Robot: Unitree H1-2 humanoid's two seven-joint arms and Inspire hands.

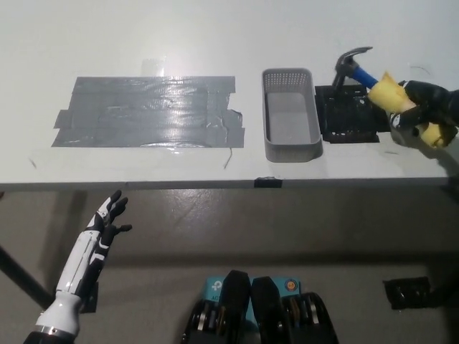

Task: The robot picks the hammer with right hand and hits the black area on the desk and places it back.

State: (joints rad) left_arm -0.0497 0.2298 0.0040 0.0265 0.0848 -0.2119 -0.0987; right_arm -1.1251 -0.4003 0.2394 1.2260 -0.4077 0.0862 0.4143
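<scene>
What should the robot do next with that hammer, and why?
Probably lay it back down on the table and let go. The right hand holds the hammer with its head raised above the pad's far edge, beside the grey basket. The left hand hangs open below the table.
</scene>
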